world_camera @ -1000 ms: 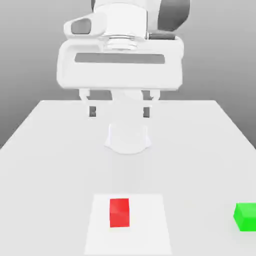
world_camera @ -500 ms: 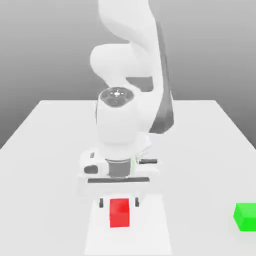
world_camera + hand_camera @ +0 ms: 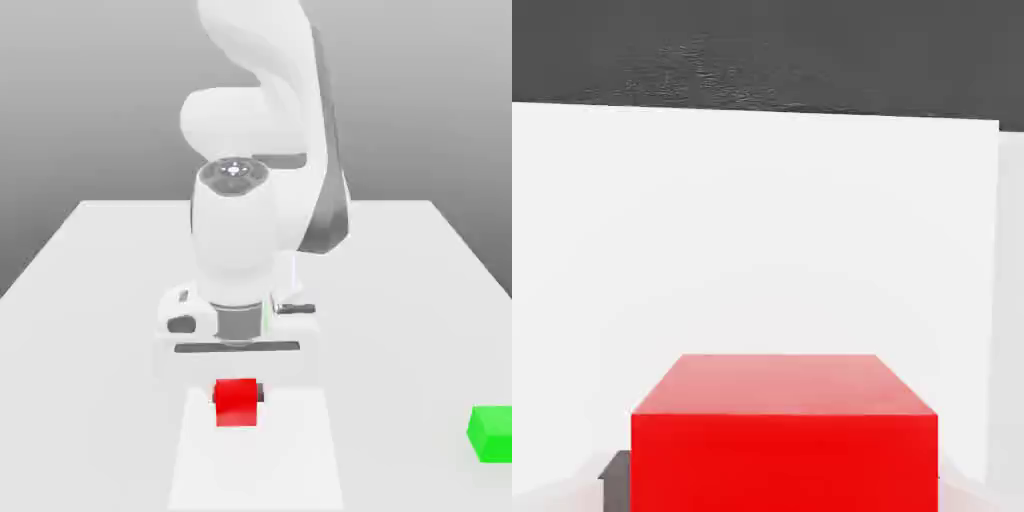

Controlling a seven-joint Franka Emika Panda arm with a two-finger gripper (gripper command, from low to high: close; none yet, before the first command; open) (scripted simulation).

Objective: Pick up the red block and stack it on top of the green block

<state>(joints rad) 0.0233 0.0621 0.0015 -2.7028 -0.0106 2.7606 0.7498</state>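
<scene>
Half a second back the red block (image 3: 237, 402) sat flat on the worktop (image 3: 90, 290) with our claw (image 3: 237, 392) straddling it, fingers apart. Now the claw is clamped on it — dark pads touch both side faces — and the block looks raised off the worktop. We judge the grasp done, carry next. The green block (image 3: 492, 434) sits well off toward the exterior view's right of the claw. Red block looks near-cubic now, faces square to the claw — no clear long axis.
</scene>
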